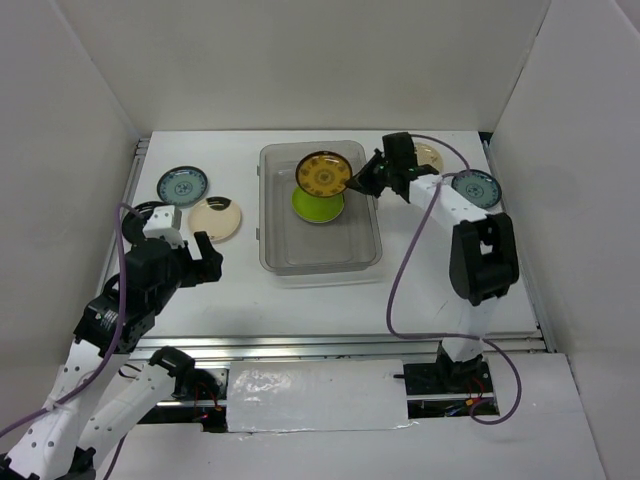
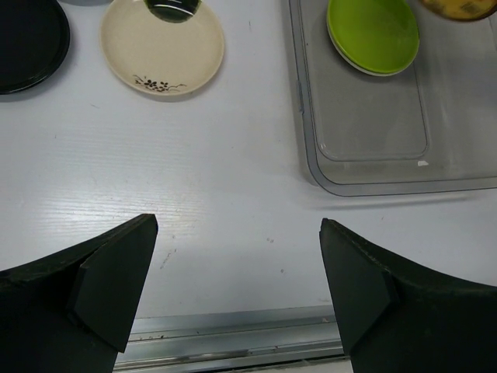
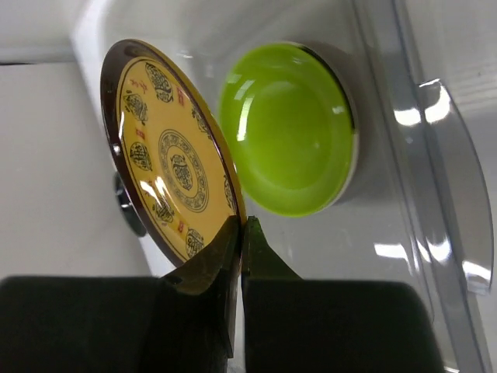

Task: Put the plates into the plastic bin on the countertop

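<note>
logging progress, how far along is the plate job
Done: a lime green round plate lies in the clear plastic bin. In hand: the right gripper holds a yellow patterned plate over it. Left on the white countertop: two blue-patterned plates, two cream plates, one black plate.

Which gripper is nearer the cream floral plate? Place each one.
Left. The left gripper, open, is just nearside of the cream floral plate; the right gripper holds a yellow patterned plate over the plastic bin.

Bright, even light from above, shadows soft.
Glare streaks the plastic bin (image 3: 423,116) wall and the lime plate (image 3: 287,132) (right wrist view); my right tool (image 3: 241,224) looms dark and blurred there.
</note>
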Robot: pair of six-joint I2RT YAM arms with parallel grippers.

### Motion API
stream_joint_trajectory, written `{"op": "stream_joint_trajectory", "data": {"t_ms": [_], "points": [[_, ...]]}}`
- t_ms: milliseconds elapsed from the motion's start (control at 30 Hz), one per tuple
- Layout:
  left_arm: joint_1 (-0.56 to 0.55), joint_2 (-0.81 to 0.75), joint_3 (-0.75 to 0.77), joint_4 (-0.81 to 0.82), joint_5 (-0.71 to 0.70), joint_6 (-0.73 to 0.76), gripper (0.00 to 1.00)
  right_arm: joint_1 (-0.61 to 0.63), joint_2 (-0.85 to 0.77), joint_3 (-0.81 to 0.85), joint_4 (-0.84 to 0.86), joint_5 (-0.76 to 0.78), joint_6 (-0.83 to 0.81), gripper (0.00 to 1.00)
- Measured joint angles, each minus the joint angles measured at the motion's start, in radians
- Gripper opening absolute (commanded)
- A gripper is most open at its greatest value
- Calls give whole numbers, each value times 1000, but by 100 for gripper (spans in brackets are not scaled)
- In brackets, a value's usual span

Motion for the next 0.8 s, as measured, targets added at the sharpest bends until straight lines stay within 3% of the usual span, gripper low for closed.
{"op": "stream_joint_trajectory", "data": {"t_ms": [233, 300, 333, 467, 600, 633, 667, 800], "points": [[13, 0, -7, 7, 7, 1, 99, 36, 200, 112, -87, 18, 16, 6], [13, 2, -10, 8, 8, 1, 99, 39, 225, 142, -93, 19, 21, 21], [13, 3, -12, 8, 11, 1, 99, 40, 232, 156, -95, 20, 24, 48], [14, 3, -15, 11, 16, 2, 99, 48, 236, 183, -90, 8, 21, 75], [14, 3, -15, 14, 17, 2, 99, 69, 199, 170, -88, 3, 10, 82], [14, 3, -15, 15, 17, 2, 99, 71, 177, 159, -88, 2, 6, 96], [14, 3, -15, 15, 17, 2, 99, 72, 148, 148, -92, 2, 1, 100], [14, 1, -15, 15, 17, 1, 99, 40, -16, 68, -90, 37, -6, 100]]}}
